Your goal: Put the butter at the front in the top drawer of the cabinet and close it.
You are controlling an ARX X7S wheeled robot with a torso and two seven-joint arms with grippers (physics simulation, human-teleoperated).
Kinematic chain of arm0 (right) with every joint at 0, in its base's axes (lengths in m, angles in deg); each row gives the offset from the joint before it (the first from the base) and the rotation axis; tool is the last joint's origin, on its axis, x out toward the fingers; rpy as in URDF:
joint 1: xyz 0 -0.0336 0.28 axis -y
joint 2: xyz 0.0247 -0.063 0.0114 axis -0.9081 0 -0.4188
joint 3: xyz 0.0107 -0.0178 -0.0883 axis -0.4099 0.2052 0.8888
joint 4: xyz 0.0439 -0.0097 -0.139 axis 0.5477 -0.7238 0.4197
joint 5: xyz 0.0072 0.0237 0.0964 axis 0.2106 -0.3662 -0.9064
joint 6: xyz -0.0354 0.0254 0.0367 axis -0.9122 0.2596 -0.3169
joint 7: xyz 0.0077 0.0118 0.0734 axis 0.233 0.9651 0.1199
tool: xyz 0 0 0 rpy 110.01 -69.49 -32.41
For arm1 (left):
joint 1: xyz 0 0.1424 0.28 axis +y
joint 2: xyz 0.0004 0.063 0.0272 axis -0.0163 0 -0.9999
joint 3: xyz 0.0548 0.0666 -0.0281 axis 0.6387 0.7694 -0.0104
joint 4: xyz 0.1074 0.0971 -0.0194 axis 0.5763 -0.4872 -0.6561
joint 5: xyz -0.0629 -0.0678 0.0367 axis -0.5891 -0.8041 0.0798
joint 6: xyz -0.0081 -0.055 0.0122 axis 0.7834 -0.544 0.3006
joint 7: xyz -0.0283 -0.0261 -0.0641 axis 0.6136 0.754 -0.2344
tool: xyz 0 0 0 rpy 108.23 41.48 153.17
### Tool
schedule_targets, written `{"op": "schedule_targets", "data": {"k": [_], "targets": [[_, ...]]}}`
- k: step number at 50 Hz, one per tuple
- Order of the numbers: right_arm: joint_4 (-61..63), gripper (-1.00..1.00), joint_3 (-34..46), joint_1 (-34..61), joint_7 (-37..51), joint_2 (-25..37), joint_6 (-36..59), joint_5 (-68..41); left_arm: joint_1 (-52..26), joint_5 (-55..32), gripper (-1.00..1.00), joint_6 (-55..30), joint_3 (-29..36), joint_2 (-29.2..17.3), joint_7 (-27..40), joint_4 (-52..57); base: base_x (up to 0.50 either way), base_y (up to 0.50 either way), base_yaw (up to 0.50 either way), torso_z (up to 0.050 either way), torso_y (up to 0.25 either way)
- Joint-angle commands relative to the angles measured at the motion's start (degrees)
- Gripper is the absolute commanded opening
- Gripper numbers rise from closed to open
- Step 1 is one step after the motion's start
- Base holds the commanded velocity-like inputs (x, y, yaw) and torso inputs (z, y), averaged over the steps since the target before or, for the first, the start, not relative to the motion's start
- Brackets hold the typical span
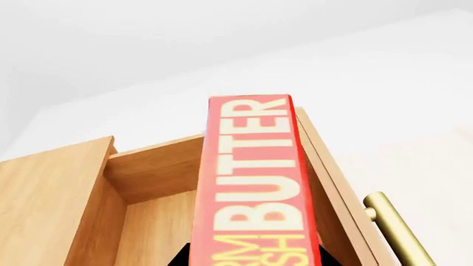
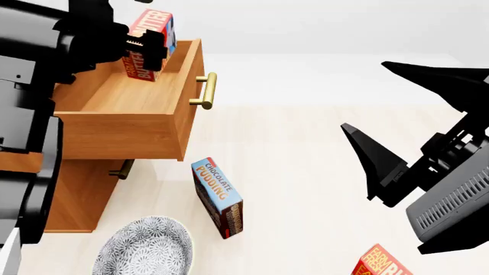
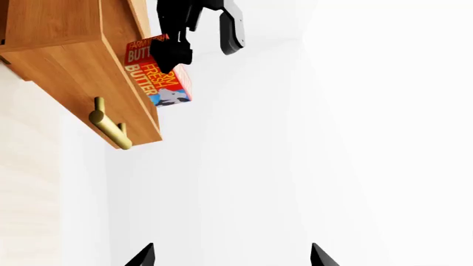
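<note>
Dark bulk of the left arm fills the near left edge of the head view, and at its end the left gripper [image 2: 144,47] is clamped on the butter [image 2: 148,43], the carton pinched across its narrow sides with its lettered face and blue end sticking out beyond the fingertips. From the left wrist view the same carton [image 1: 255,183] runs straight out from between the jaws, and behind it lies the open box of the top drawer [image 1: 133,183], its brass handle [image 1: 395,227] off to one side. My reading is that the carrying step is nearly over: the carton hangs over the drawer's far corner, close to the front panel, part of it looking past the rim, so the next move calls for shifting it inward over the cavity, lowering, then parting the jaws, with the push to close the cabinet [image 2: 80,197] left after that. Further right on the floor stands a chocolate pudding box [image 2: 217,197], well clear of either set of jaws, with a patterned bowl [image 2: 145,252] just beside it. Rightmost, the right gripper [image 2: 393,166] hangs idle, fingers spread wide and nothing between them, a second butter carton [image 2: 382,264] below it at the frame's edge.
</note>
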Motion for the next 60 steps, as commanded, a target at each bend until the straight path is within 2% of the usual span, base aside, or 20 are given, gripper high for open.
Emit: {"op": "schedule_targets", "data": {"k": [1, 60], "targets": [[0.38, 1.0, -0.18, -0.21, 0.22, 0.22, 0.38, -0.16, -0.73, 0.66, -1.0, 1.43, -0.93, 0.64, 1.57, -1.82, 0.0, 0.0, 0.0, 0.0, 0.0], [1.09, 1.0, -1.49, -0.8, 0.29, 1.91, 0.35, -1.2, 7.58, -1.11, -1.0, 0.06, -1.22, -0.58, 2.63, 3.4, 0.0, 0.0, 0.0, 0.0, 0.001]]}}
